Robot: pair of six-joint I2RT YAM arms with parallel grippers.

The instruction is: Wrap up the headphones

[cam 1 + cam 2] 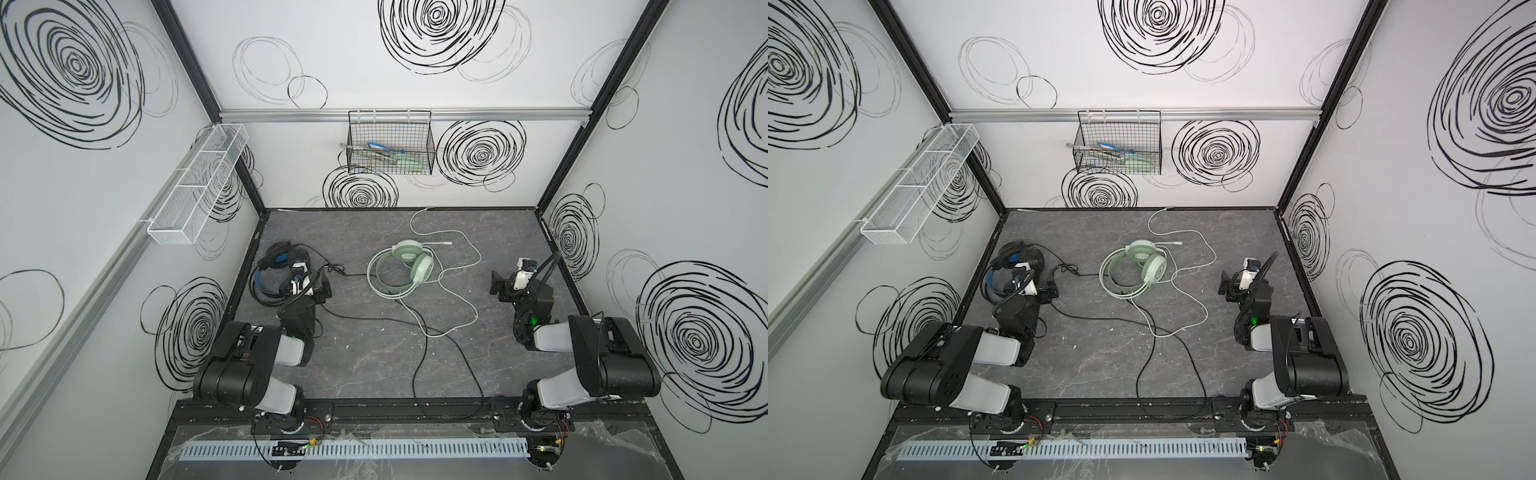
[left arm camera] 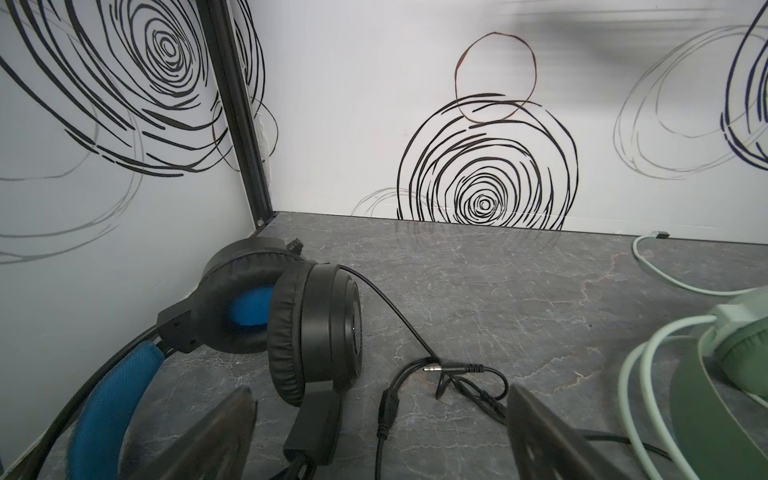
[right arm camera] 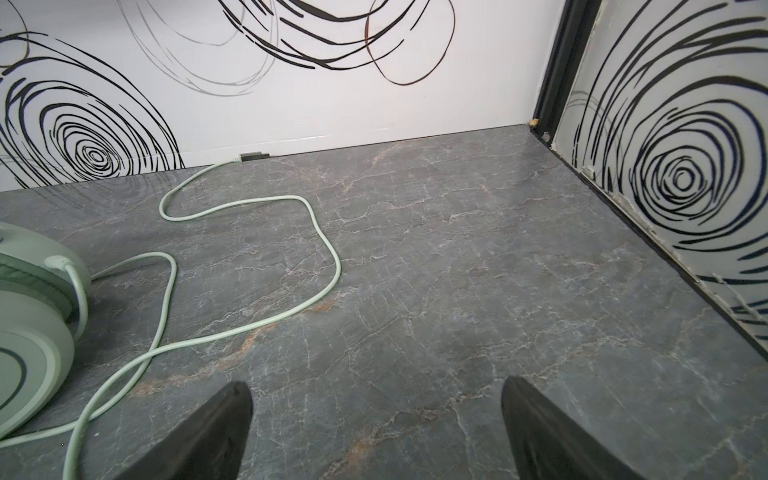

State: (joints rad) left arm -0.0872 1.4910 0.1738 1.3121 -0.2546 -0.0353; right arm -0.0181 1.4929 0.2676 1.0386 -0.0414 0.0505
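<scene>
black headset (image 2: 311, 328) lies against the left wall just ahead of the left gripper (image 2: 378, 399), mint-green headset (image 1: 401, 270) sits mid-table, cords (image 3: 337, 270) sprawl loose; with left gripper and right gripper (image 3: 376, 395) both wide and empty, best pinch a cord close to its headset first.

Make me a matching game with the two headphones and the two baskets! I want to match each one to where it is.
Things:
1. mint-green headphones
2. black headphones
3. black wire basket
4. white mesh basket

Places:
A. fixed on the left wall
B. middle of the table
C. hanging on the back wall
D. left edge of the table

Pairs: 1-B, 2-D, 3-C, 4-A
</scene>
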